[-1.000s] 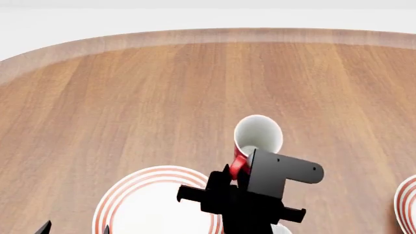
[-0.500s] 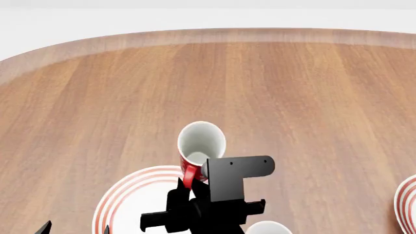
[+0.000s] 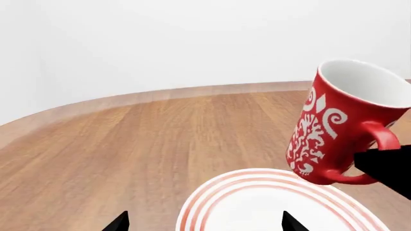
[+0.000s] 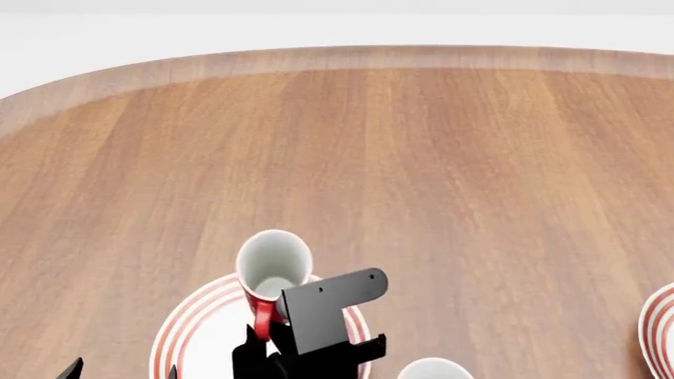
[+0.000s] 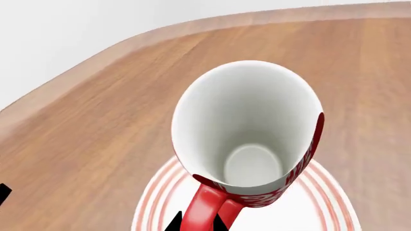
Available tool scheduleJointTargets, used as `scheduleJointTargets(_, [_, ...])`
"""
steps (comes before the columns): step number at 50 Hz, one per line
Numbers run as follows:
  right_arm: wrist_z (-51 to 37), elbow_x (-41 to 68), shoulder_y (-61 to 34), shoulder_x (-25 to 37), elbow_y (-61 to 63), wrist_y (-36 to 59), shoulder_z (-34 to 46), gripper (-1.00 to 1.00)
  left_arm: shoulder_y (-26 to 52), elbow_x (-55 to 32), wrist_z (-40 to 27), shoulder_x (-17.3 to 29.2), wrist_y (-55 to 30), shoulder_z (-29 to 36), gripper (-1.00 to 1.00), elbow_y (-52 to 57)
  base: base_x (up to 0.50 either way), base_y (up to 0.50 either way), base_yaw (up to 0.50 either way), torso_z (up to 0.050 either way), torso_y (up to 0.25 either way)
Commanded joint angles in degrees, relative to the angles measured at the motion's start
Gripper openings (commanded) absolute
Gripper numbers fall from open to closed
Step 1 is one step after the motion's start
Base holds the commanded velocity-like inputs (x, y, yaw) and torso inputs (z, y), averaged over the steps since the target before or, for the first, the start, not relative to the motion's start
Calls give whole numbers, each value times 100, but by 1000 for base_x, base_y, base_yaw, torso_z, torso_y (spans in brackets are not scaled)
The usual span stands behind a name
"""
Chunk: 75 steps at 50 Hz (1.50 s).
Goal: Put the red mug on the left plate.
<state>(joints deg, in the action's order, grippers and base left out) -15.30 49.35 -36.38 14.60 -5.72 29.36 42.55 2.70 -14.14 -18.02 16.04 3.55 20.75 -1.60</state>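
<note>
The red mug [image 4: 271, 272], with a white scroll pattern and a white inside, hangs tilted over the left plate [image 4: 200, 332], a white plate with red rings. My right gripper [image 5: 198, 222] is shut on the mug's red handle and holds the mug clear above the plate's far half. The mug also shows in the left wrist view [image 3: 327, 125], above the plate's [image 3: 257, 207] rim, and in the right wrist view [image 5: 250, 130] over the plate [image 5: 154, 202]. My left gripper [image 3: 204, 224] is open and empty, low at the plate's near left side [image 4: 121, 371].
A plain white mug [image 4: 434, 369] stands just right of the left plate at the view's bottom edge. The second ringed plate [image 4: 661, 324] is at the right edge. The wooden table's [image 4: 368, 142] curved far rim lies well beyond.
My right gripper has carried the red mug to the left and nearer, from over bare wood at mid-table to above the left plate. The left gripper has not moved.
</note>
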Motion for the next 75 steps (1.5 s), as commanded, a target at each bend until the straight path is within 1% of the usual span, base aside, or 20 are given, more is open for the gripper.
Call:
scheduleJointTargets(1, [188,-83,-79,-153,-330,6,92,-100,19,-17,-6,8,11,20,100,-23,0,0,0,0,0])
scheduleJointTargets(7, [189,-58,-89,-165,-326,27,105,-100,22,-25,-13,14,14,29,100,-22,0,0,0,0,0])
scheduleJointTargets(11, [-7,117,-34,-58,-10,203,32,-100,23,-32,-20,21,10,35,100,-11,0,0,0,0,3])
scheduleJointTargets(30, [-20,138,-41,-48,-7,190,52,-100,31,-53,-45,42,20,65,100,-14,0,0,0,0,0])
scheduleJointTargets(31, [151,91,-78,-197,-402,33,38,-100,55,-46,-46,33,19,69,100,-49,0,0,0,0,0])
scheduleJointTargets(38, [763,-323,-284,-662,-1687,-495,261,-100,67,-67,-51,37,15,75,100,-62,0,0,0,0,0])
scheduleJointTargets(44, [982,-459,-476,-910,-2303,-665,344,-100,58,-86,-64,52,10,74,100,-34,0,0,0,0,2])
scheduleJointTargets(55, [1166,-435,-612,-1087,-2640,-784,378,-100,59,-92,-80,71,8,94,100,-15,0,0,0,0,0])
scheduleJointTargets(60, [1259,-451,-688,-1181,-2977,-919,375,-100,56,-101,-85,80,11,98,100,-5,0,0,0,0,0])
scheduleJointTargets(75, [1380,-356,-730,-1305,-3369,-1095,449,-100,59,-103,-108,96,24,124,100,-9,0,0,0,0,0])
